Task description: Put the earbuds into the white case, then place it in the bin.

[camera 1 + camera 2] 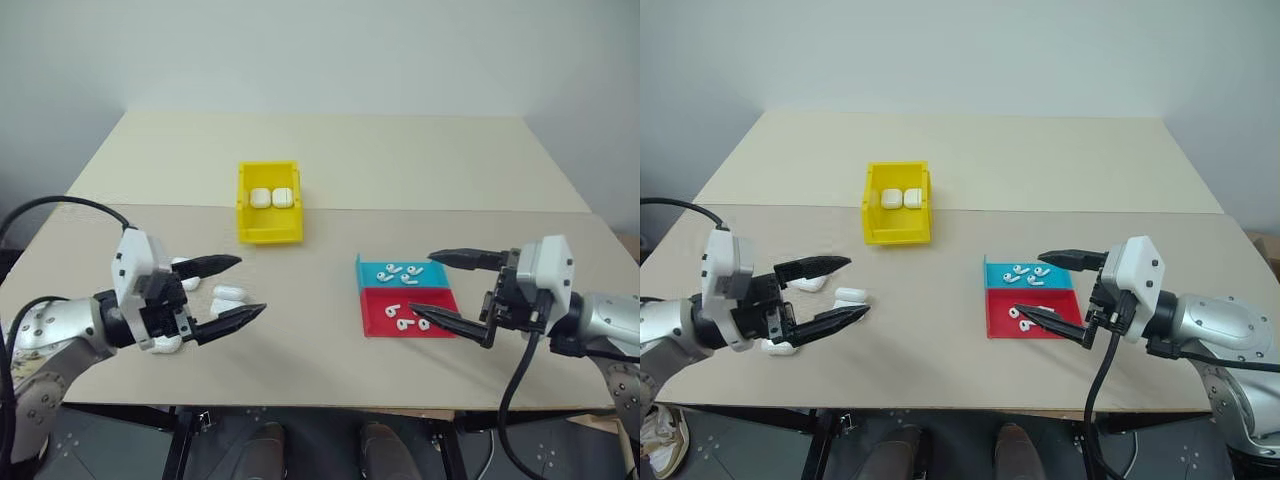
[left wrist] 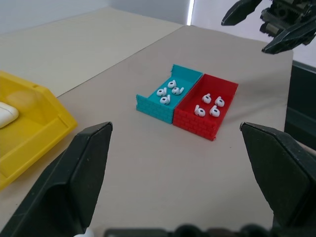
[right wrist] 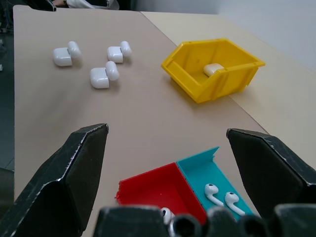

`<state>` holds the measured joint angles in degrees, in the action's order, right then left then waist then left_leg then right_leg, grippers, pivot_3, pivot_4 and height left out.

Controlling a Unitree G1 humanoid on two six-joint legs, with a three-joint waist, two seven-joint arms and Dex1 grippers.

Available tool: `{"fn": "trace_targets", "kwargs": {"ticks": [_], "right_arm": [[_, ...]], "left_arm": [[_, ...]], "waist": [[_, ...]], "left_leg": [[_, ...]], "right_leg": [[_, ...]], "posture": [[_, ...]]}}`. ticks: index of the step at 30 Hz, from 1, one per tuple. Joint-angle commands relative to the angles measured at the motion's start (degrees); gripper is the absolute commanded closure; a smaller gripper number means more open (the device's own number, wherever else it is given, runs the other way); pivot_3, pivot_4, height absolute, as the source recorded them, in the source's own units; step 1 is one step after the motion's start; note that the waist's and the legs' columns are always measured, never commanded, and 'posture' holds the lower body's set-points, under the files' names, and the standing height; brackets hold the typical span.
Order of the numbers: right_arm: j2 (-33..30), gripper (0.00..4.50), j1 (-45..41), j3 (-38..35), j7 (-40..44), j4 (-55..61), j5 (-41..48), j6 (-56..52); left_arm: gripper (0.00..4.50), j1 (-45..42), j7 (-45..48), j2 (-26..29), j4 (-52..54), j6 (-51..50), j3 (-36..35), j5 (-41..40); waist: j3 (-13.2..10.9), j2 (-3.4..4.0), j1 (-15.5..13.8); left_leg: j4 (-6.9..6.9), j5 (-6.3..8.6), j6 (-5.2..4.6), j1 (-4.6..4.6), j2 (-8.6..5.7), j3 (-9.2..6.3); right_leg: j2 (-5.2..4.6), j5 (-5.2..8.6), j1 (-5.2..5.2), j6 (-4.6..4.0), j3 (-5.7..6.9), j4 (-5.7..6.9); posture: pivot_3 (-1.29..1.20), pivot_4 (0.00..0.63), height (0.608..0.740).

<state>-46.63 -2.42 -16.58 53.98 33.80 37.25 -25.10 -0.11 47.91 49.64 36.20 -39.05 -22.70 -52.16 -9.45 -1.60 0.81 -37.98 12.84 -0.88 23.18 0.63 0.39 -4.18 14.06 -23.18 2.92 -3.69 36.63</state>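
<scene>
two glossy closed cases [image 1: 271, 198] in yellow plastic bin [image 1: 269, 232]; three open cases [image 3: 103, 74]; eight earbuds [image 2: 169, 91] in ribbed tray [image 2: 163, 111]; both grippers [image 1: 228, 290] [image 1: 448, 288] wide, empty.

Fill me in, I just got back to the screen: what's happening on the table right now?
Neither hand is handling anything. The left hand and the right hand both hover open and empty above the table. The yellow bin already holds two closed cases. Three open cases lie by the left hand, and loose earbuds sit in the teal-and-red tray under the right hand.
</scene>
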Motion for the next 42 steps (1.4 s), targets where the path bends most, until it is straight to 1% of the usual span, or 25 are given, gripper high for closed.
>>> {"fn": "trace_targets", "kwargs": {"ticks": [1, 5, 8, 10, 11, 14, 16, 19, 20, 22, 23, 24, 25, 26, 27, 29, 31, 34, 35, 38, 41, 42], "right_arm": [[0.0, 0.02, 0.4, -2.2, -0.4, 1.9, 0.4, 1.8], [0.2, 0.02, 0.5, -2.2, -1.1, 1.4, 0.1, 2.1], [0.6, 0.02, 0.5, -1.1, -1.6, 1.1, -2.1, 4.1], [0.6, 0.02, 0.0, -1.1, -1.9, 0.3, -2.3, 4.1], [0.5, 0.02, -0.6, -1.2, -2.1, -0.6, -2.4, 3.9], [0.2, 0.02, -2.8, -1.0, -2.0, -3.0, -2.7, 4.2], [0.1, 0.02, -4.3, -0.5, -1.7, -3.7, -2.9, 4.4], [0.2, 0.02, -5.3, -0.1, -1.9, -3.7, -2.7, 3.8], [0.2, 0.02, -5.3, 0.0, -1.9, -3.5, -2.7, 3.7], [0.5, 0.02, -5.0, 0.3, -2.1, -3.0, -2.7, 3.7], [0.7, 0.02, -4.8, 0.4, -2.2, -2.7, -2.7, 3.7], [1.0, 0.02, -4.7, 0.4, -2.6, -2.5, -2.5, 3.6], [1.3, 0.02, -4.7, 0.5, -3.0, -2.3, -2.5, 3.4], [1.5, 0.02, -4.6, 0.6, -3.4, -2.1, -2.4, 3.4], [1.7, 0.02, -4.4, 0.7, -3.7, -1.8, -2.4, 3.3], [2.1, 0.02, -3.9, 0.7, -4.3, -1.2, -2.4, 3.3], [2.3, 0.02, -3.1, 0.5, -4.8, -0.5, -2.3, 3.4], [2.4, 0.02, -2.0, 0.3, -5.5, 0.5, -1.9, 3.1], [2.4, 0.02, -1.9, 0.4, -5.7, 0.7, -1.6, 2.8], [2.4, 0.02, -2.3, 1.2, -5.9, 0.7, -1.2, 2.4], [2.7, 0.02, -2.7, 2.1, -6.0, -0.2, -1.5, 2.6], [2.8, 0.02, -2.9, 2.1, -6.1, -0.3, -1.4, 2.4]], "left_arm": [[0.00, -1.0, -1.4, 0.3, 0.7, -1.4, -0.8, -2.7], [0.00, -1.0, -3.4, 1.1, 1.2, -3.3, -2.5, -4.8], [0.00, -0.8, -4.7, 3.7, 1.6, -6.0, -3.7, -5.3], [0.00, -1.2, -5.5, 4.9, 1.3, -6.7, -4.7, -5.8], [0.00, -1.9, -6.4, 6.4, 0.8, -7.8, -5.5, -5.7], [0.00, -5.3, -13.5, 8.7, 0.2, -11.6, -7.6, -5.8], [0.00, -6.7, -19.2, 8.9, 1.4, -14.2, -8.5, -5.6], [0.00, -8.8, -26.2, 10.1, 1.0, -21.2, -8.8, -9.3], [0.00, -9.7, -28.5, 10.9, 0.8, -23.6, -8.3, -9.8], [0.00, -11.8, -31.4, 14.2, 0.2, -28.8, -5.5, -9.1], [0.00, -13.7, -32.7, 15.9, -1.2, -32.6, -4.2, -10.5], [0.00, -18.3, -34.8, 17.0, -5.7, -39.7, -2.5, -14.4], [0.00, -23.5, -37.4, 16.9, -10.8, -46.5, -0.9, -17.2], [0.00, -27.9, -38.8, 17.1, -14.6, -50.8, 1.3, -19.0], [0.00, -30.6, -39.3, 16.7, -15.1, -52.6, 2.1, -18.5], [0.00, -33.1, -40.8, 17.1, -13.9, -53.3, 3.8, -17.0], [0.00, -35.0, -41.3, 21.3, -18.7, -53.4, 8.4, -21.9], [0.00, -35.4, -42.8, 26.1, -23.3, -53.4, 11.2, -30.6], [0.00, -34.7, -42.9, 28.5, -23.8, -53.4, 12.0, -34.2], [0.00, -31.4, -44.2, 35.6, -23.0, -53.4, 13.8, -43.1], [0.00, -24.7, -50.1, 46.2, -23.6, -46.9, 16.1, -56.5], [0.00, -22.8, -50.9, 49.0, -23.6, -45.0, 16.2, -59.2]], "waist": [[0.0, 0.00, 0.0], [0.0, 0.00, 0.0], [0.0, 0.00, 0.0], [0.0, 0.00, 0.0], [0.0, -0.01, 0.0], [0.0, -0.07, 0.0], [0.0, -0.07, 0.0], [0.0, -0.07, 0.1], [0.0, -0.08, 0.0], [-0.1, -0.14, 0.0], [-0.1, -0.16, 0.0], [-0.1, -0.16, 0.0], [-0.1, -0.17, -0.2], [-0.1, -0.17, -0.3], [-0.1, -0.18, -0.1], [-0.1, -0.19, 0.0], [-0.1, -0.24, 0.3], [-0.2, -0.24, 0.5], [-0.2, -0.25, 0.5], [-0.2, -0.30, 0.5], [-0.2, -0.35, 0.4], [-0.2, -0.35, 0.3]], "left_leg": [[0.00, 0.00, 0.00, 0.00, 0.00, 0.00], [0.00, 0.00, 0.00, -0.02, 0.01, -0.01], [0.00, 0.00, 0.00, -0.02, 0.03, -0.01], [0.00, 0.00, 0.00, -0.02, 0.03, 0.00], [0.00, 0.00, 0.00, -0.02, 0.03, 0.00], [0.00, 0.00, 0.00, -0.02, 0.04, -0.01], [0.00, 0.00, 0.00, -0.03, 0.04, 0.00], [0.01, 0.02, -0.01, -0.02, 0.05, -0.02], [0.01, 0.03, -0.01, 0.00, 0.05, -0.03], [0.01, 0.03, 0.00, 0.05, 0.04, -0.04], [0.01, 0.03, 0.00, 0.03, 0.03, -0.04], [0.01, 0.03, 0.00, 0.03, 0.02, -0.04], [0.01, 0.03, 0.00, -0.01, 0.00, -0.03], [0.01, 0.03, 0.00, -0.07, -0.04, -0.07], [0.01, 0.02, 0.00, -0.08, -0.04, -0.08], [0.01, 0.02, 0.00, -0.07, -0.15, -0.10], [0.01, 0.06, 0.06, -0.01, -0.12, -0.10], [0.03, 0.15, 0.21, 0.08, 0.02, -0.10], [0.03, 0.15, 0.21, 0.11, 0.06, -0.09], [0.03, 0.15, 0.22, 0.10, 0.08, -0.04], [0.03, 0.15, 0.22, 0.00, 0.09, -0.01], [0.03, 0.15, 0.23, -0.03, 0.10, -0.01]], "right_leg": [[0.00, 0.00, 0.00, 0.00, 0.00, 0.00], [0.00, 0.00, 0.01, 0.00, 0.00, 0.02], [0.04, 0.00, 0.00, -0.01, 0.00, 0.02], [0.04, 0.00, 0.00, -0.01, 0.00, 0.02], [0.04, 0.00, 0.00, -0.01, 0.00, 0.01], [0.05, -0.01, 0.00, -0.01, 0.00, 0.00], [0.04, 0.00, 0.01, -0.01, -0.01, 0.01], [0.05, 0.00, -0.02, -0.01, -0.01, 0.02], [0.05, 0.01, -0.04, -0.01, -0.01, 0.03], [0.04, 0.01, -0.08, -0.01, 0.00, 0.04], [0.04, 0.01, -0.07, -0.01, 0.00, 0.06], [0.05, 0.00, -0.06, -0.01, -0.01, 0.05], [0.03, 0.00, -0.04, 0.00, -0.01, 0.06], [0.02, 0.03, 0.02, 0.05, 0.02, 0.12], [0.06, 0.04, 0.02, 0.06, 0.06, 0.10], [0.10, 0.05, 0.02, 0.08, 0.05, 0.10], [0.04, 0.07, -0.07, 0.06, 0.01, 0.12], [0.11, 0.14, -0.25, -0.05, -0.03, 0.23], [0.11, 0.16, -0.32, -0.07, -0.03, 0.29], [0.08, 0.16, -0.34, -0.09, -0.06, 0.33], [0.05, 0.16, -0.27, -0.09, -0.07, 0.35], [0.03, 0.16, -0.24, -0.09, -0.06, 0.36]], "posture": [[0.00, 0.150, 0.740], [0.00, 0.150, 0.740], [0.00, 0.150, 0.740], [0.00, 0.150, 0.740], [0.00, 0.150, 0.740], [0.00, 0.150, 0.740], [0.00, 0.150, 0.740], [0.00, 0.150, 0.740], [0.00, 0.150, 0.740], [0.00, 0.150, 0.740], [0.00, 0.150, 0.740], [0.00, 0.150, 0.740], [0.00, 0.150, 0.740], [0.00, 0.150, 0.740], [0.00, 0.150, 0.740], [0.00, 0.150, 0.740], [0.00, 0.150, 0.740], [0.00, 0.150, 0.740], [0.00, 0.150, 0.740], [0.00, 0.150, 0.740], [0.00, 0.150, 0.740], [0.00, 0.150, 0.740]]}}
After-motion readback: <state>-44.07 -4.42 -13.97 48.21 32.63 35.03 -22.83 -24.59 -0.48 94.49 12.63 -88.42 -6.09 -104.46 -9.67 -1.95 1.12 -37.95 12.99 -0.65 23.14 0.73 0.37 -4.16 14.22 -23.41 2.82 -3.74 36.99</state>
